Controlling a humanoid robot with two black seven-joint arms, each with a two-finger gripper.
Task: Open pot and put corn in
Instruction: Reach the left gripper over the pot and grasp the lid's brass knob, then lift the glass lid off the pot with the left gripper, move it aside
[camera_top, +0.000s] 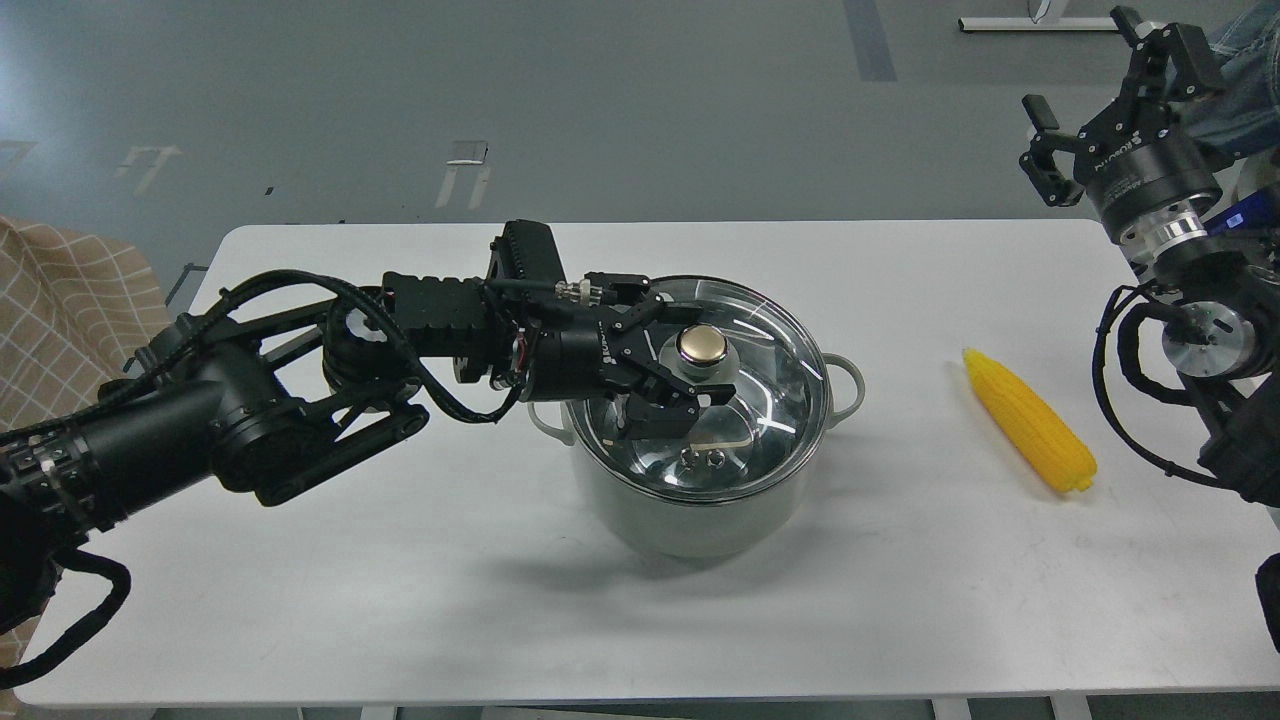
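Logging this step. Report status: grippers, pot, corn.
Left gripper open around the lid knob, not yet closed. Right gripper open, raised, empty. Lid on the pot. Corn on the table, right of pot, unobstructed.

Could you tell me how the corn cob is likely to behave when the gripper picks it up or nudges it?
The corn is round and tapered, so a nudge would probably roll it in a curve across the table. Its glossy, bumpy surface looks like plastic, likely stiff and light, possibly slippery between fingers.
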